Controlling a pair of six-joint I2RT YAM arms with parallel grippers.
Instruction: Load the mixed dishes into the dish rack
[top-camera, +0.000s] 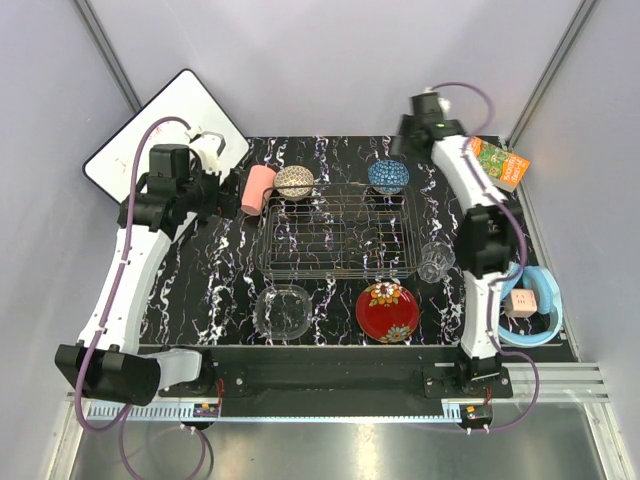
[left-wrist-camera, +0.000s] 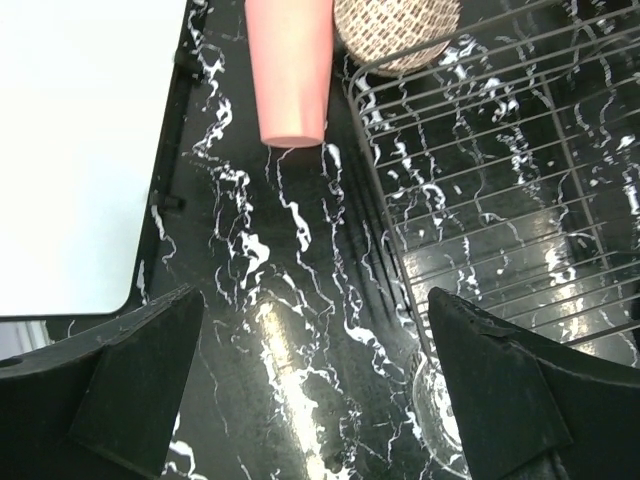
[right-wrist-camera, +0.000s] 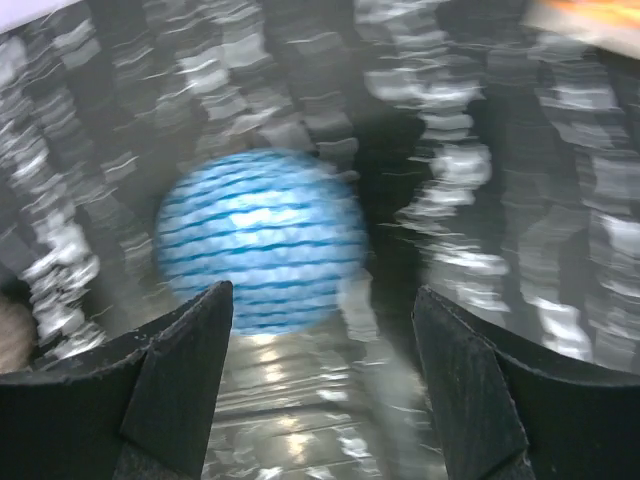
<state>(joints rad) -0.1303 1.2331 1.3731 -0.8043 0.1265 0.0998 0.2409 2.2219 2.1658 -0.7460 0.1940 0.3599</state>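
The silver wire dish rack (top-camera: 338, 228) (left-wrist-camera: 500, 170) stands mid-table with no dishes in it. A pink cup (top-camera: 258, 189) (left-wrist-camera: 292, 70) lies on its side beside the rack's back left corner, next to an overturned beige bowl (top-camera: 294, 182) (left-wrist-camera: 395, 30). An overturned blue bowl (top-camera: 388, 176) (right-wrist-camera: 262, 240) sits behind the rack's back right corner. In front are a clear glass bowl (top-camera: 283, 311) (left-wrist-camera: 440, 400) and a red floral plate (top-camera: 387, 310). A small glass (top-camera: 435, 261) stands right of the rack. My left gripper (top-camera: 228, 190) (left-wrist-camera: 315, 390) hangs open short of the cup. My right gripper (top-camera: 405, 140) (right-wrist-camera: 322, 380) is open just behind the blue bowl, in a blurred view.
A white board (top-camera: 165, 135) (left-wrist-camera: 80, 150) lies at the back left, off the mat's corner. A green-orange book (top-camera: 499, 162) rests at the back right, and a light-blue rounded holder with a beige block in it lies at the right edge beside the right arm.
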